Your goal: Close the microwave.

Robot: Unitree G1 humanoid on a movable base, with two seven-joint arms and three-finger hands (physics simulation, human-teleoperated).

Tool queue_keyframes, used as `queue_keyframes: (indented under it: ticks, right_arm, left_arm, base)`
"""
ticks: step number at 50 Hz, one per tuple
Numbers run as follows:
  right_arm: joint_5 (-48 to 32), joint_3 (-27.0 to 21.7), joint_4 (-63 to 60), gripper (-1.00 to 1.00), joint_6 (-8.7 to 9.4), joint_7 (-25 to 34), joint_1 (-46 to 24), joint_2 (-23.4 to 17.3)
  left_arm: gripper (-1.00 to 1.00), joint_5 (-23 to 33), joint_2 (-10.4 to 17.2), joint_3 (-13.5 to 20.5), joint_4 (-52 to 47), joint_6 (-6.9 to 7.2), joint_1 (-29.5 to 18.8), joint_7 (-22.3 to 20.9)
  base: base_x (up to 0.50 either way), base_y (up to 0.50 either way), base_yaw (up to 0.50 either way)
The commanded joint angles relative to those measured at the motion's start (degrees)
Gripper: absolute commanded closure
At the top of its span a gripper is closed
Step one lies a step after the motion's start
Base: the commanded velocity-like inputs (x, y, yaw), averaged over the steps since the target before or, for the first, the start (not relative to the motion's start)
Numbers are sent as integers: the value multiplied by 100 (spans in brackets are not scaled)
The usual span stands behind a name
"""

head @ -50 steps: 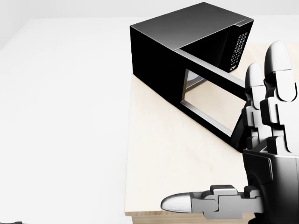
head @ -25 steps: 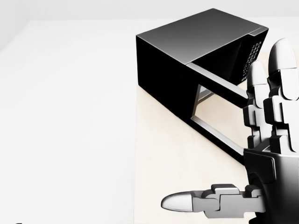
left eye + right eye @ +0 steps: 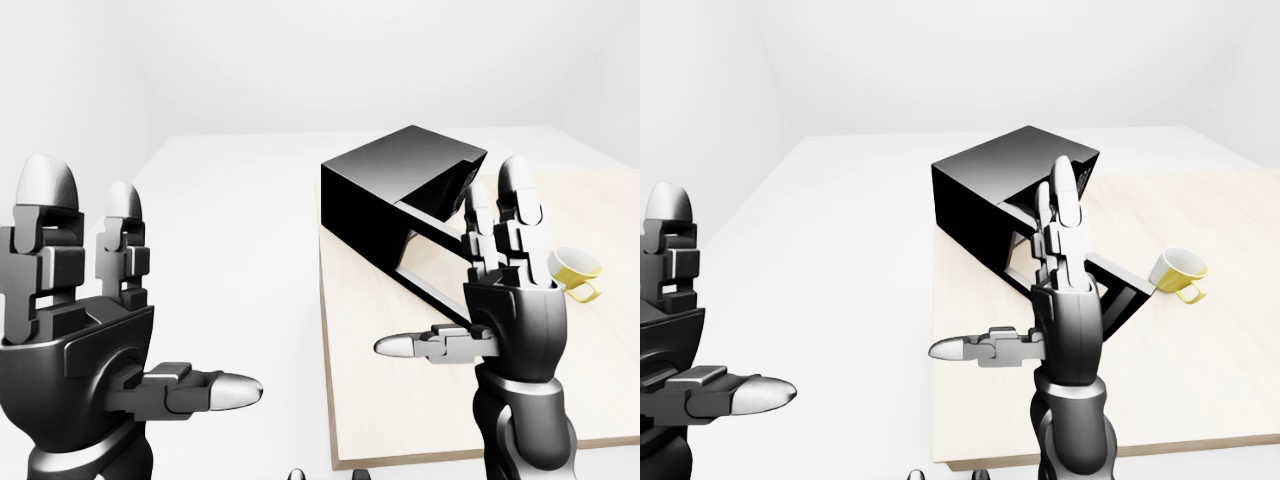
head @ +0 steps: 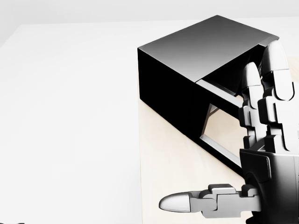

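Right robot hand (image 3: 505, 300) splayed, microwave (image 3: 400, 205) door ajar — pale table (image 3: 400, 400), white room

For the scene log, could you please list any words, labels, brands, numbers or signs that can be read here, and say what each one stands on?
None can be read.
Microwave: its control panel shows only tiny pale marks, too small to read.
Yellow mug: plain, no text visible.
Wooden table: no markings.
Left robot hand and right robot hand: no labels visible.
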Motion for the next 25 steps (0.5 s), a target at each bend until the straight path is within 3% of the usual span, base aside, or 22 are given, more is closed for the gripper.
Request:
queue_keyframes:
  ticks: [1,15,25]
  right_arm:
    - [1,-1,56,-100,0,11,32,0]
    - [-3,-11,324,-100,0,27,65,-20]
    - [3,-161,1378,-100,0,-30,-67,28]
  left_arm:
    - [-100,5,-21,-7,26,0,44,-11]
    - [-100,-37,-2,16,45,0,-1,32]
    - [-100,-48,20,36,75,0,-55,77]
  base:
    - [0,0,0]
    - [0,0,0]
    - [0,0,0]
